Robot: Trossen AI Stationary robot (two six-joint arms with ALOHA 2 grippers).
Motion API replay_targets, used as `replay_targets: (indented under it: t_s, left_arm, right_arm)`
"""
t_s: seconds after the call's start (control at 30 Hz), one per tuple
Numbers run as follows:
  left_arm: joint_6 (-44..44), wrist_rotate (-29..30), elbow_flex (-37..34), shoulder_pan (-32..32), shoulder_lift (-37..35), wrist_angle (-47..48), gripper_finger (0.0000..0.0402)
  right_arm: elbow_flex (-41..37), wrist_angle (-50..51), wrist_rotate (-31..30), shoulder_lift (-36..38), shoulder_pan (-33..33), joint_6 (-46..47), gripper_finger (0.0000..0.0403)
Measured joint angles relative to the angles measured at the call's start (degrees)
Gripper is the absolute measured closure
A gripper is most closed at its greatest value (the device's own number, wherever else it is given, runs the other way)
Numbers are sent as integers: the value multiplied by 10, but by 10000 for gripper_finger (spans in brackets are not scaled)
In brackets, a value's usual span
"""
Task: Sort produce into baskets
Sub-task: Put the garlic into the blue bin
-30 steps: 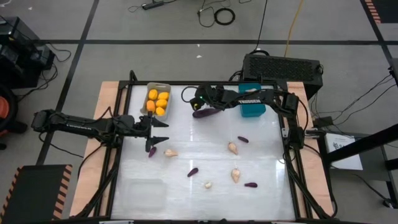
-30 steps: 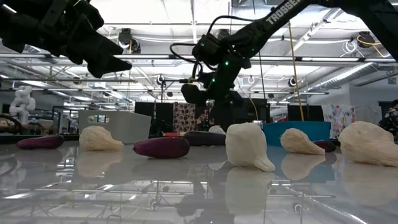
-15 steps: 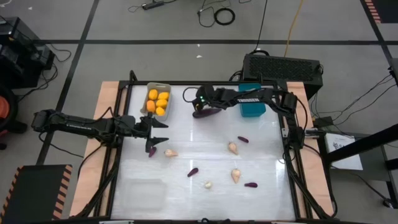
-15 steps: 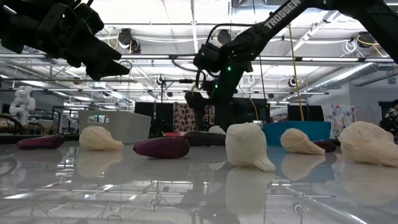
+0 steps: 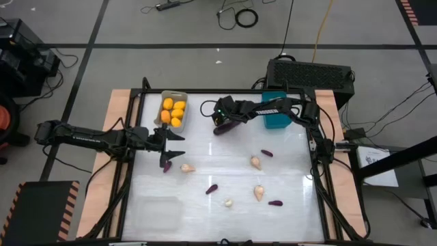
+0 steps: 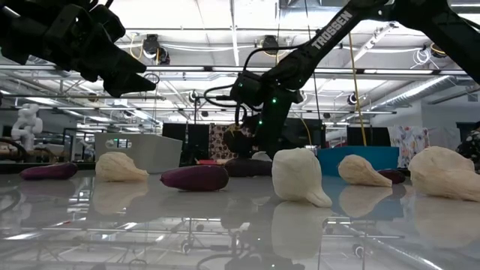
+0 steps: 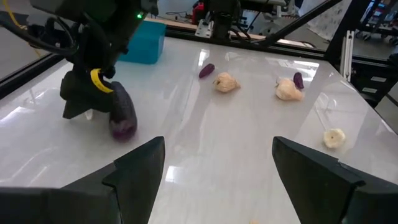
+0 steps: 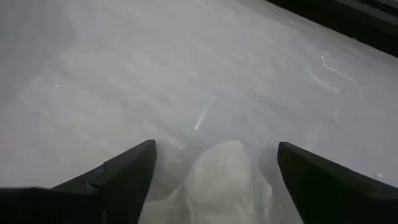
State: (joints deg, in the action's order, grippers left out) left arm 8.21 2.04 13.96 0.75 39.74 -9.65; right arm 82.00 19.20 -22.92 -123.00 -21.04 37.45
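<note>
Five orange fruits (image 5: 173, 109) in grey bin (image 5: 162, 119)

Grey floor (image 5: 171, 65) with black tape lines, loose cables (image 5: 240, 15), ceiling trusses (image 6: 187, 67) overhead

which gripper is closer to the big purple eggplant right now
Right. The right gripper is just beside the big purple eggplant near the table's far edge, fingers open. The left gripper hovers off to the side, above a small eggplant.

The table (image 5: 225, 154) middle is free; garlic bulbs (image 5: 255, 162) and small eggplants (image 5: 212, 189) are scattered in the front half.
</note>
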Motion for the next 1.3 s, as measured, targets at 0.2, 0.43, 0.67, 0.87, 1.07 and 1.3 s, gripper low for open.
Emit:
replay_targets:
  t_s: [0.2,0.43,0.67,0.87,1.07,1.3]
  left_arm:
    - [-8,0,0,0,0,4,97]
    - [-12,0,0,0,0,19,98]
    - [-12,1,0,0,0,24,98]
    - [-12,1,0,0,0,29,97]
    - [-12,1,0,0,0,33,97]
    - [-12,-1,0,0,0,34,98]
  right_arm:
    - [0,8,4,0,0,-1,141]
    - [8,12,4,1,0,-15,231]
    - [56,79,8,17,-9,-55,252]
    - [70,152,7,73,-44,-87,241]
    - [70,315,3,131,-102,-101,242]
    - [52,459,-10,178,-160,-125,241]
